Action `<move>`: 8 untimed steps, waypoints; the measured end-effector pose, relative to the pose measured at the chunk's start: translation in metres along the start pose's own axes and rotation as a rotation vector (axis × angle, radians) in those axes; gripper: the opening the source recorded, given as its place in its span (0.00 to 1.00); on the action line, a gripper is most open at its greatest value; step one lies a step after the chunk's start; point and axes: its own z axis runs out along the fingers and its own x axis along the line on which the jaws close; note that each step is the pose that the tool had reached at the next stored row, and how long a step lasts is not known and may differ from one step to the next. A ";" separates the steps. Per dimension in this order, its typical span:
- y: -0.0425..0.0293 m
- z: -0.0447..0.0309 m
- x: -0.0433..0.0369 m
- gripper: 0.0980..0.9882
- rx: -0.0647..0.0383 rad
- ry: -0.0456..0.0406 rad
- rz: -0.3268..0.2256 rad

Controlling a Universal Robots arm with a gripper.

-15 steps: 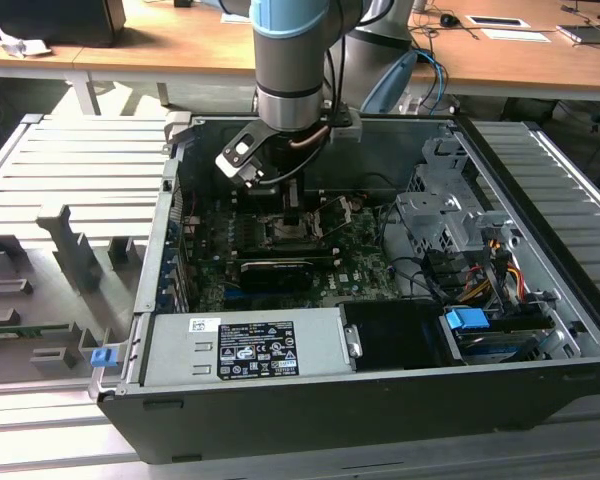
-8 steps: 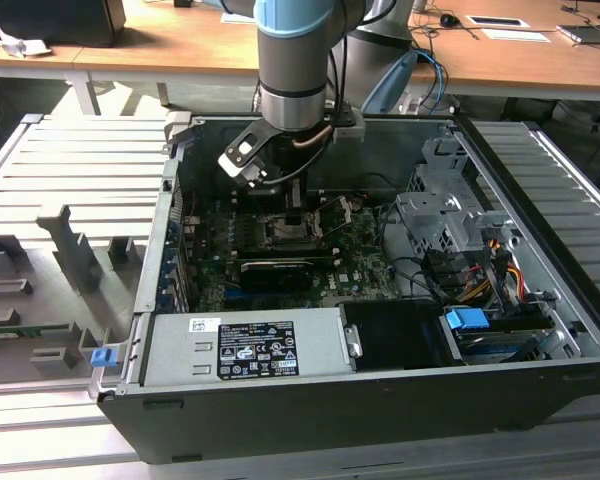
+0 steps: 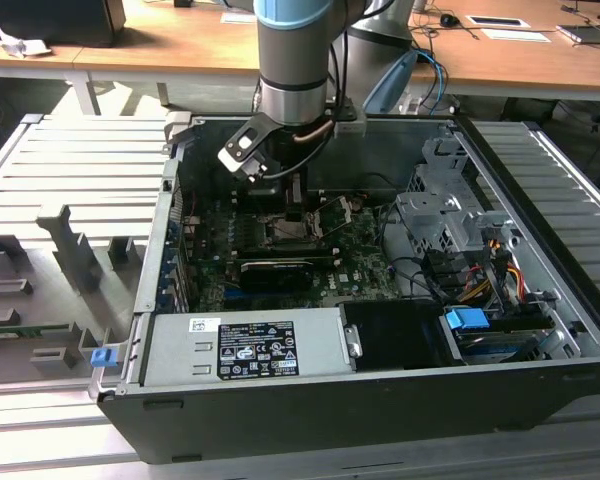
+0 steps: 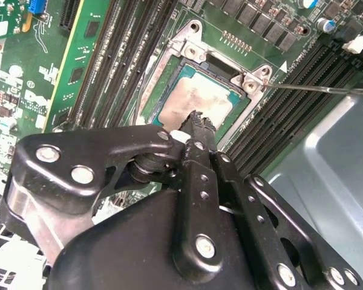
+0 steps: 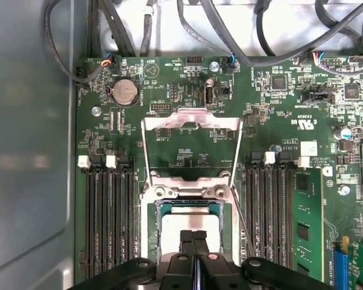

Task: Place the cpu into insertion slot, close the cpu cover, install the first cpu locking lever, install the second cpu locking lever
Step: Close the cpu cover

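Claw: clenched, both fingers pressed flat together with nothing between them. In both wrist views the tips sit on the face of the cpu.

Cpu: a flat square chip with a pale silvery-tan metal face. The face carries a dull, smeared patch and has a thin green edge around it. It lies level inside the insertion slot, whose metal rim has screw heads at the corners.

Cpu cover: a thin grey frame, swung open and away from the slot toward the coin-cell battery. Green board shows through its window.

Locking lever: a thin metal rod running out from a slot corner across the memory slots.

In the exterior view the arm reaches down into an open computer case that rests on a slatted metal worktop.
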 end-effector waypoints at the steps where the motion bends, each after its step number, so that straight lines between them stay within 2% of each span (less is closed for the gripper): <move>1: 0.0001 -0.0013 0.0000 0.01 0.000 0.0000 0.000; 8: 0.0004 -0.0064 0.0001 0.01 0.000 0.0000 0.000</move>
